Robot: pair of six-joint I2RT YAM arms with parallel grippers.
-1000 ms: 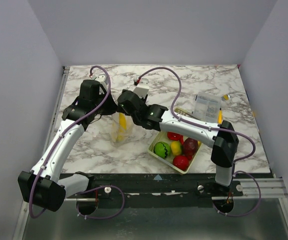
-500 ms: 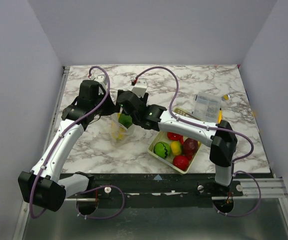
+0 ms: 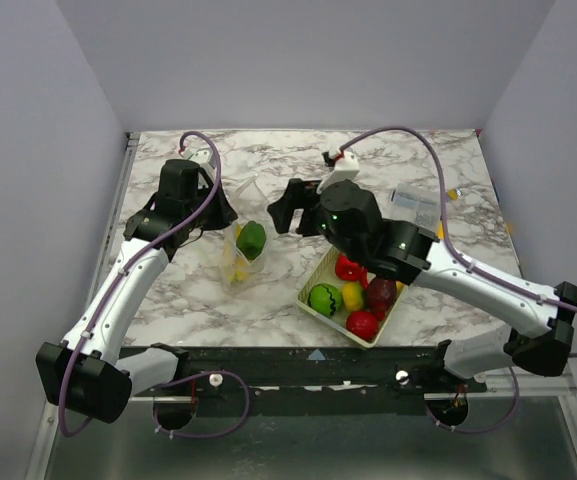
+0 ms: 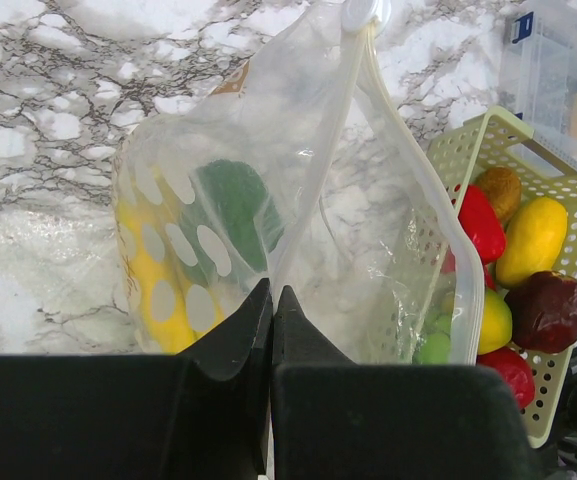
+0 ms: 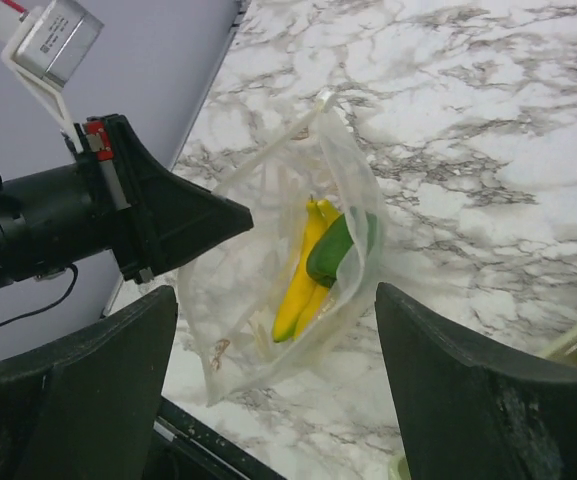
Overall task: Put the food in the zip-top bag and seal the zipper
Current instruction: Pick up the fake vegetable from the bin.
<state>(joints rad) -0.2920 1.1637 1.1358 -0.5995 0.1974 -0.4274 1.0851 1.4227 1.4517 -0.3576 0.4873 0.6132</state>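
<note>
Two items, the bananas (image 5: pixel 296 285) and a green piece (image 5: pixel 334 250), are seen inside the zip-top bag (image 3: pixel 240 262), its edge pinched by the left gripper (image 4: pixel 271 292), so the right gripper (image 3: pixel 286 207), spread and empty, is best lowered squarely over one fruit in the basket (image 3: pixel 312 277) while the bag's mouth is held wide.

Left gripper (image 4: pixel 272 300) is pinched tight on the bag (image 4: pixel 308 120), green fruit (image 4: pixel 236 205) and banana (image 4: pixel 153 290) sitting inside, basket (image 4: pixel 468 140) right beside it.

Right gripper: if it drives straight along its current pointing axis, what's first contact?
The right gripper would most likely meet the zip-top bag first: it sits centred between the open fingers in the wrist view, green piece and bananas inside. Depth unclear.
</note>
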